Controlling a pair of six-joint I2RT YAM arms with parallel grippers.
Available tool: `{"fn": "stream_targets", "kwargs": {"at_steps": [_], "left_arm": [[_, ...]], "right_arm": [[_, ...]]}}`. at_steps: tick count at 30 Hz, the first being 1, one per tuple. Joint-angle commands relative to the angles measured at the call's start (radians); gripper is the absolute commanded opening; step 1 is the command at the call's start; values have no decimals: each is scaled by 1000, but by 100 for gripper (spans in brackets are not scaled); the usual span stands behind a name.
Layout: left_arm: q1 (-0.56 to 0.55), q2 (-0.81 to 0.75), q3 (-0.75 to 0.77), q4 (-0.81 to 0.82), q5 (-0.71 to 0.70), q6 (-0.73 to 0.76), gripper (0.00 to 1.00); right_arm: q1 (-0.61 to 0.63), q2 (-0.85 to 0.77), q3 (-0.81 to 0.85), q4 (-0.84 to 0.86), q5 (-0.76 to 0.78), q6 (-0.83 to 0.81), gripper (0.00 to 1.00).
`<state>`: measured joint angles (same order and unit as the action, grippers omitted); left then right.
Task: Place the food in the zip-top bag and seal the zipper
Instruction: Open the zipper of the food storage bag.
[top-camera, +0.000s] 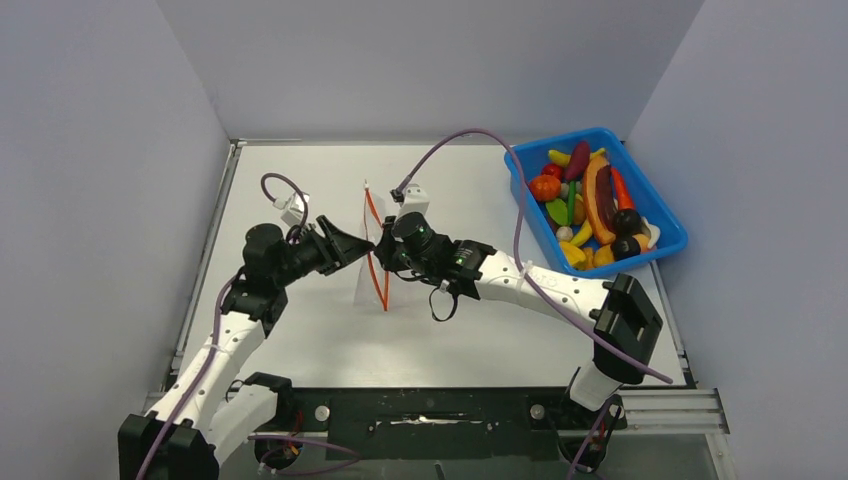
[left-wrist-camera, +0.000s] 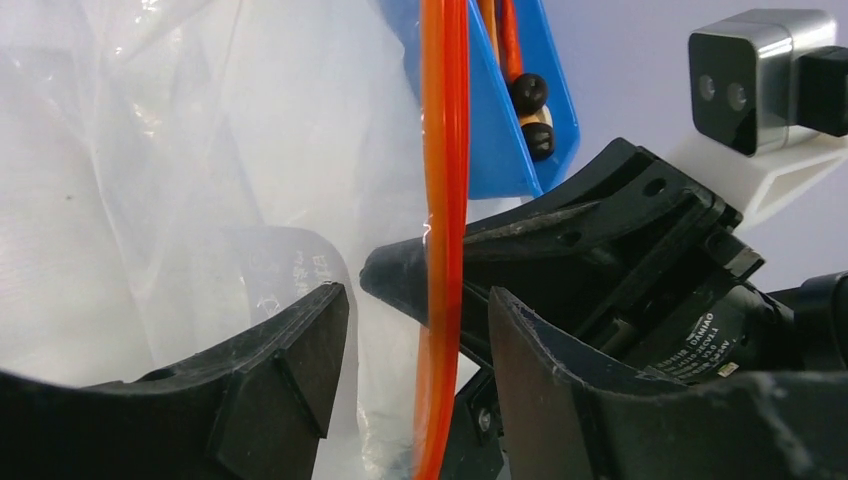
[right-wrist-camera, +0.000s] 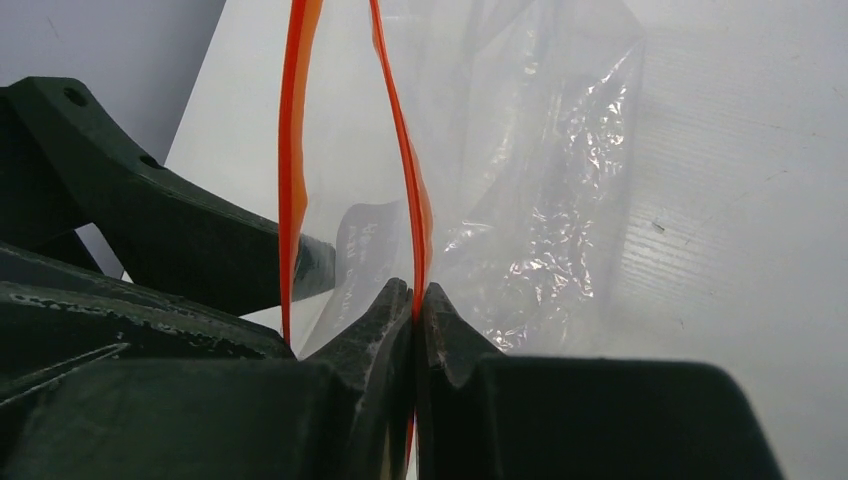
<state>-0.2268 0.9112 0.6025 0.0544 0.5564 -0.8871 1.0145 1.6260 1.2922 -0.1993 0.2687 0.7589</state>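
The right gripper (right-wrist-camera: 415, 300) is clenched on one strip of the zipper (left-wrist-camera: 443, 150), the strip being pinched between its closed fingertips. The left gripper (left-wrist-camera: 415, 300) is released: its two fingers are spread, and an orange strip is seen running upright through the gap between them without being pressed. One left finger (right-wrist-camera: 150, 220) is seen reaching past the other strip towards the bag's mouth; whether its tip is inside the mouth cannot be told. The mouth is held parted, the two strips being bowed away from each other.

The zip-top bag (right-wrist-camera: 540, 200) is held upright between the two grippers, over the middle of the table (top-camera: 330, 340), its crinkled film hanging on the far side of the right gripper. No food can be made out in it.

The table is white and flat and is closed in by three plain grey walls (top-camera: 430, 60). At its far right corner a blue tray (top-camera: 625, 260) is set, well apart from the bag, and the food (top-camera: 590, 200) is heaped in it.

One bag, one tray, two arms, two grippers and two purple cables (top-camera: 460, 135) are counted. The food pieces are piled too closely for a sure count.
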Motion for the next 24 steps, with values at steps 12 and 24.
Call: {"fn": "stream_targets", "kwargs": {"at_steps": [12,24], "left_arm": [[-1,68,134,-176,-209,241,39],[4,-4,225,-424,-648,417,0]], "right_arm": [[23,23,80,-2,79,-61,0],[-29,-82,116,-200,219,-74,0]]}}
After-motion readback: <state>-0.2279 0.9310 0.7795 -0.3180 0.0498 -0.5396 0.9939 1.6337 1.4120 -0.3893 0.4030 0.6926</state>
